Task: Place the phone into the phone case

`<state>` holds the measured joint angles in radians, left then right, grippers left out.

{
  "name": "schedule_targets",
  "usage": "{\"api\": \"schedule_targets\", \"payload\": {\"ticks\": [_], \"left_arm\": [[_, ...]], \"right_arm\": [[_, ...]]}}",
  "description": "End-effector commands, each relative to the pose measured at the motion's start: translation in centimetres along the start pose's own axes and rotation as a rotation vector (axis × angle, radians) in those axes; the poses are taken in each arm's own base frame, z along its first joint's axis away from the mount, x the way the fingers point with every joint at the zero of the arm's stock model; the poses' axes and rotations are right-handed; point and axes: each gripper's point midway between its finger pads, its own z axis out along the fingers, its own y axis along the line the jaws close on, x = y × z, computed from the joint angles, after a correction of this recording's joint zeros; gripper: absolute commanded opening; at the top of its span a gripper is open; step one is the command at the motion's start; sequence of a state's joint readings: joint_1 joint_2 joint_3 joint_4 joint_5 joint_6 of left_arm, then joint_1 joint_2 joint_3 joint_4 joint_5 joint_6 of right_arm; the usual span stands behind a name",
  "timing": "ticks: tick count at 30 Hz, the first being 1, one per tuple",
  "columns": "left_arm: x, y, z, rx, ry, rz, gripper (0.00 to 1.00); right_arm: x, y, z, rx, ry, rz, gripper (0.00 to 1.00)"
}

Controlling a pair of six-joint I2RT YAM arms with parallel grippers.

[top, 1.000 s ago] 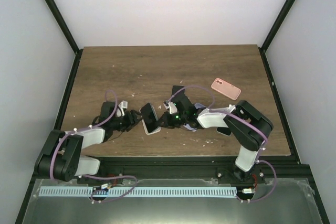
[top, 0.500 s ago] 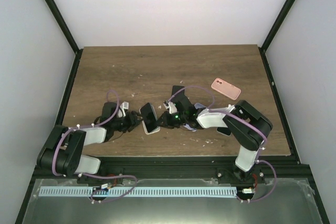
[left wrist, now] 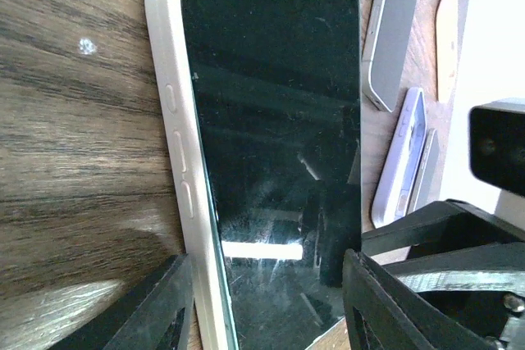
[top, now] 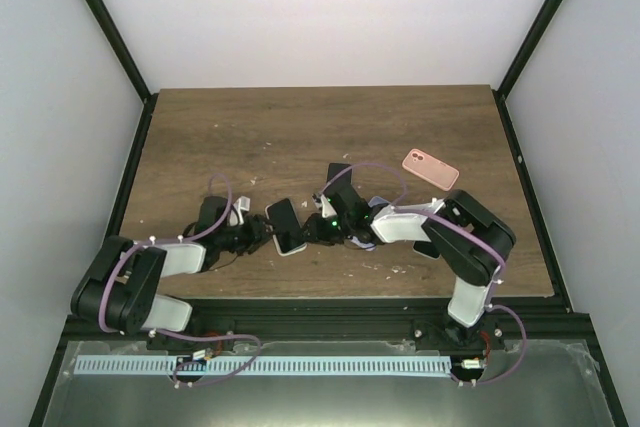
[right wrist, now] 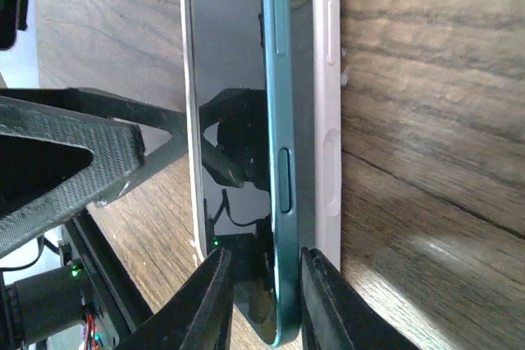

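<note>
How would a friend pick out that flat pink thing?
Start at the brown wooden table and look toward its right side. The flat pink phone-shaped slab lies alone there, the only pink item, clear of the black-screened phone nearer the front.

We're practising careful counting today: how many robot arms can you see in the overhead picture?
2. The left arm reaches in from the table's near left corner, the right arm from the near right; they meet at the phone. None looks hidden.
</note>
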<state>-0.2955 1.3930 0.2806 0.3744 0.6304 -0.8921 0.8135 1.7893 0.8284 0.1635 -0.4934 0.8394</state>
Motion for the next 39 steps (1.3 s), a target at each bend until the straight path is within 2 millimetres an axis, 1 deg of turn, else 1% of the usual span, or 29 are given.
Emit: {"api": "schedule_targets", "payload": {"ticks": [1, 4, 9, 11, 16, 21, 23, 26, 28, 29, 31, 34, 39], "left_arm": [[-0.2, -0.1, 0.2, 0.0, -0.003, 0.021, 0.51], [-0.2, -0.1, 0.3, 0.001, -0.002, 0.02, 0.51], [-0.1, -0.2, 0.3, 0.003, 0.002, 0.021, 0.5], [-0.1, -0.2, 0.3, 0.004, 0.004, 0.02, 0.49], [0.0, -0.2, 0.5, 0.001, 0.01, 0.024, 0.48], [0.2, -0.2, 0.7, 0.004, 0.019, 0.025, 0.44], [0.1, -0.4, 0.6, 0.005, 0.018, 0.026, 0.43], [0.0, -0.6, 0.4, -0.001, 0.009, 0.031, 0.42], [-0.1, -0.5, 0.2, -0.022, 0.008, 0.026, 0.42], [-0.2, -0.5, 0.1, -0.029, 0.005, 0.029, 0.43], [-0.5, -0.5, 0.0, -0.039, 0.0, 0.035, 0.45], [-0.8, -0.3, -0.1, -0.053, -0.005, 0.036, 0.46], [-0.7, 0.3, 0.2, -0.068, 0.006, 0.037, 0.46]], "right_arm": [[-2.0, 1.3, -1.3, 0.053, -0.072, -0.082, 0.26], [-1.9, 1.0, -1.3, 0.063, -0.066, -0.084, 0.28], [-2.0, 1.5, -0.9, 0.032, -0.064, -0.108, 0.17], [-1.9, 1.6, -0.6, 0.017, -0.052, -0.111, 0.14], [-1.4, 1.5, 0.5, 0.009, -0.017, -0.113, 0.13], [-0.8, 2.1, 1.1, -0.013, 0.006, -0.125, 0.12], [-1.0, 2.3, 0.9, -0.014, -0.001, -0.128, 0.12], [-1.9, 2.5, -0.3, 0.021, -0.055, -0.159, 0.13], [-2.7, 2.4, -1.2, 0.058, -0.099, -0.184, 0.16], [-3.1, 2.2, -1.6, 0.08, -0.119, -0.191, 0.19], [-3.8, 1.3, -2.2, 0.122, -0.145, -0.192, 0.23], [-4.0, 0.4, -2.1, 0.144, -0.143, -0.191, 0.24], [-3.3, 0.7, -1.0, 0.092, -0.095, -0.191, 0.24]]}}
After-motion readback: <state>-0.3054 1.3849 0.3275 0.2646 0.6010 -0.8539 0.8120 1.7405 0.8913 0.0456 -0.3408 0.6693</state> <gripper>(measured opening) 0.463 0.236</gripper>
